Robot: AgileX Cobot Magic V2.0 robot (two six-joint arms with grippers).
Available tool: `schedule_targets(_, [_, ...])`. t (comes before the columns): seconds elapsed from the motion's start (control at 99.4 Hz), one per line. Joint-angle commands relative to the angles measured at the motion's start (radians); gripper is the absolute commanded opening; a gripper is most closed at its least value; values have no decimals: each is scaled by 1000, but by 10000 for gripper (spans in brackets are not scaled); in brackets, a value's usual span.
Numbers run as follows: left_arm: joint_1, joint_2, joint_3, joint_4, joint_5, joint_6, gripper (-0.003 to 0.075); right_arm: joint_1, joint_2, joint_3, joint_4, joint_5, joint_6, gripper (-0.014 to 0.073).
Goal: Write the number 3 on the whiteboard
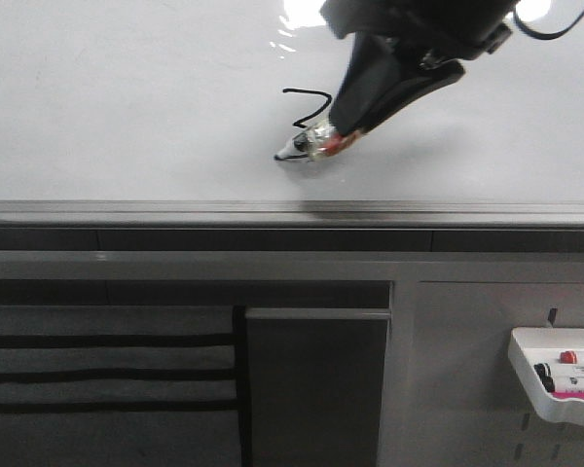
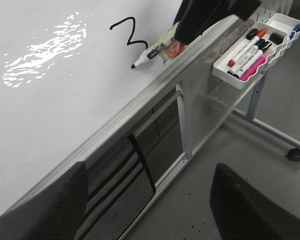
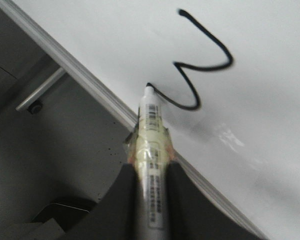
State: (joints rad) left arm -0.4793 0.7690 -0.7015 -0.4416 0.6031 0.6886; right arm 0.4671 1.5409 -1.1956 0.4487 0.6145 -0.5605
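The whiteboard (image 1: pixel 127 107) lies flat, glossy white with a grey metal rim along its near edge. A thin black number 3 (image 1: pixel 307 109) is drawn on it, also clear in the left wrist view (image 2: pixel 130 35) and the right wrist view (image 3: pixel 202 65). My right gripper (image 1: pixel 346 131) is shut on a white marker (image 3: pixel 150 130) wrapped in tape, its black tip touching the board at the end of the 3's lower tail. My left gripper (image 2: pixel 147 210) is open and empty, off the board's edge above the floor.
A small white tray (image 1: pixel 555 379) with several markers hangs on the stand at lower right; it also shows in the left wrist view (image 2: pixel 255 50). The grey rim (image 1: pixel 292 209) borders the board. Dark panels and stand legs lie below.
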Motion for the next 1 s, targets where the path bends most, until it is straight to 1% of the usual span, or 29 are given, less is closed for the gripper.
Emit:
schedule_targets(0.0, [1, -8, -27, -29, -65, -8, 480, 9, -26, -64, 23, -79, 0, -2])
schedule_targets(0.02, [1, -8, -27, -29, -65, -8, 480, 9, -32, -73, 28, -50, 0, -2])
schedule_targets(0.03, [1, -8, -27, -29, -65, -8, 480, 26, -121, -50, 60, 97, -43, -2])
schedule_targets(0.07, [1, -8, -27, -29, -65, -8, 480, 36, -153, -28, 79, 108, -65, -2])
schedule_targets(0.161, [1, -8, -27, -29, -65, -8, 480, 59, -240, 33, 120, 110, -145, -2])
schedule_targets(0.312, [1, -8, -27, -29, -65, -8, 480, 113, -364, 111, 120, 146, -300, -2])
schedule_targets(0.382, [1, -8, -27, -29, -65, -8, 480, 131, -401, 130, 120, 165, -336, -2])
schedule_targets(0.584, [1, -8, -27, -29, -65, -8, 480, 138, -444, 141, 116, 208, -425, -2])
schedule_targets(0.714, [1, -8, -27, -29, -65, -8, 480, 138, -444, 141, 114, 220, -555, -2])
schedule_targets(0.805, [1, -6, -27, -32, -80, -8, 480, 138, -444, 141, 114, 213, -582, -2])
schedule_targets(0.905, [-1, -6, -27, -62, -66, 5, 480, 138, -444, 141, 114, 178, -590, -2])
schedule_targets(0.986, [-21, 12, -39, -72, -28, 88, 480, 138, -444, 141, 114, 142, -590, -2])
